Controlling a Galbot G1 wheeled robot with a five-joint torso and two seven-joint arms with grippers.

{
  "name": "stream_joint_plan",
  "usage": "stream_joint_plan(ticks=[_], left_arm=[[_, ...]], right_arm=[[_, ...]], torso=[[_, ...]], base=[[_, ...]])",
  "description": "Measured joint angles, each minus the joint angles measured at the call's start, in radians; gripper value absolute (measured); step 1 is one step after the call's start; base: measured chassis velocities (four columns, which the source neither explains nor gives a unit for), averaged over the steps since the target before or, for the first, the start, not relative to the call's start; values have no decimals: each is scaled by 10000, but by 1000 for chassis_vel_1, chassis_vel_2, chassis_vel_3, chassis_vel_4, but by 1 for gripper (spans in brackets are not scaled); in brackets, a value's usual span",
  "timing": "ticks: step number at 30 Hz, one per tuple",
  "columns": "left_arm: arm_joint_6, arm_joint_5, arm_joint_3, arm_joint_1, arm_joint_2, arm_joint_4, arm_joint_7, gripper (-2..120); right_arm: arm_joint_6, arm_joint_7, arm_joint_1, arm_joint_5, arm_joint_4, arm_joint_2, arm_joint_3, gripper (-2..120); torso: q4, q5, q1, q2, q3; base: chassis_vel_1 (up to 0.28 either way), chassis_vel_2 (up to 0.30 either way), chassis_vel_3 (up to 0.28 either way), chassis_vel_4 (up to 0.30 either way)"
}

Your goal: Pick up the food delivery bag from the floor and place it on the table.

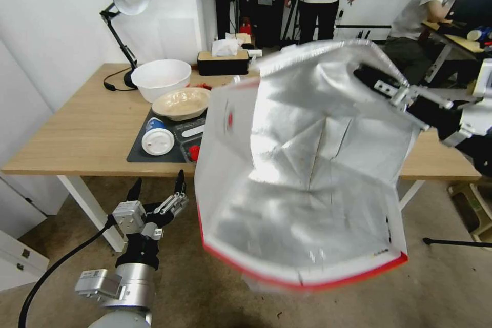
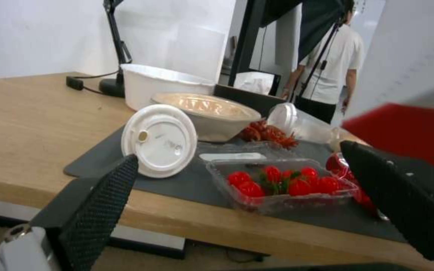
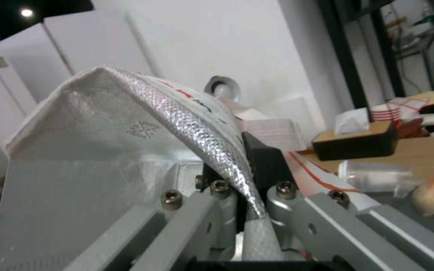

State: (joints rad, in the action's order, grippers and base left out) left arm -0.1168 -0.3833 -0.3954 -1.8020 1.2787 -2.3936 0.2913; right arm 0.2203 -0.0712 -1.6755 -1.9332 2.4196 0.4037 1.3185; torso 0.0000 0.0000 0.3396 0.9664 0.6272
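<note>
R hand [image 3: 245, 177] on bag [image 1: 307, 164]; cherry tomatoes at L wrist.

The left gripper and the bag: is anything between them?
No. In the head view, the open left gripper hangs below the table edge, with bare floor between it and the raised bag.

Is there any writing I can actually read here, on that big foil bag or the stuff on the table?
None can be read.
Food delivery bag: red marks near its rim, too blurred to read.
White cup lid: faint embossed marks, illegible.
Red-striped paper cup behind the tissue box: stripes, no legible text.
</note>
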Motion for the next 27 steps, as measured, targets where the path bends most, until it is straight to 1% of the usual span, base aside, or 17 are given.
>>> stream_joint_plan(ticks=[2, 4, 5, 8, 9, 11, 13, 15, 17, 20, 24, 25, 27], left_arm=[[0, -4, 5, 23, -1, 38, -4, 100], [3, -7, 9, 46, -2, 86, -7, 100], [3, -7, 9, 46, -2, 86, -7, 100], [6, -11, 7, 62, 4, 147, -7, 100], [6, -11, 7, 62, 4, 147, -7, 100], [6, -5, 10, 68, 34, 179, -11, 100], [7, -1, 13, 70, 42, 186, -14, 100], [7, 31, 32, 79, 78, 217, -26, 100], [8, 34, 32, 80, 81, 219, -26, 100], [10, 46, 29, 82, 88, 220, -32, 100], [10, 48, 25, 80, 87, 220, -32, 100], [8, 57, 11, 58, 78, 213, -34, 100], [0, 76, 6, 35, 75, 204, -35, 100]], right_arm=[[-281, 233, 169, 0, -166, -276, -308, 0], [-580, 385, 768, 0, -438, -605, -1002, 0], [-580, 385, 768, 0, -438, -605, -1002, 0], [-904, 543, 1427, -199, -945, -1125, -1482, 0], [-904, 543, 1427, -199, -945, -1125, -1482, 0], [-981, 575, 1597, -299, -1392, -1450, -1567, 0], [-1000, 579, 1619, -316, -1494, -1511, -1574, 0], [-1055, 704, 1703, -375, -1963, -1689, -1606, 0], [-1057, 738, 1709, -375, -2004, -1702, -1608, 0], [-1037, 1232, 1731, -361, -2304, -1787, -1667, 0], [-1020, 1353, 1726, -334, -2373, -1806, -1687, 0], [-988, 1619, 1713, -297, -2565, -1858, -1724, 0], [-966, 1807, 1696, -291, -2706, -1898, -1740, 0]], torso=[[0, 0, 0, -1, 0], [0, 3, -1, -1, 0], [0, 3, -1, -1, 0], [2, -1, 0, -2, 0], [2, -1, 0, -2, 0], [2, -1, -1, -2, 0], [2, 0, 0, -2, 0], [0, 0, -1, -2, 0], [0, 0, 0, -2, 0], [0, 0, -2, -2, -1], [0, 0, -1, -3, -1], [0, 1, -1, -3, -2], [0, 1, -1, -3, -2]], base=[[0, 0, 0, 0], [0, 0, 0, 0], [0, 0, 0, 0], [0, 0, 0, 0], [0, 0, 0, 0], [0, 0, 0, 0], [0, 0, 0, 0], [0, 0, 0, 0], [0, 0, 0, 0], [0, 0, 0, 0], [0, 0, 0, 0], [0, 0, 0, 0], [0, 0, 0, 0]])
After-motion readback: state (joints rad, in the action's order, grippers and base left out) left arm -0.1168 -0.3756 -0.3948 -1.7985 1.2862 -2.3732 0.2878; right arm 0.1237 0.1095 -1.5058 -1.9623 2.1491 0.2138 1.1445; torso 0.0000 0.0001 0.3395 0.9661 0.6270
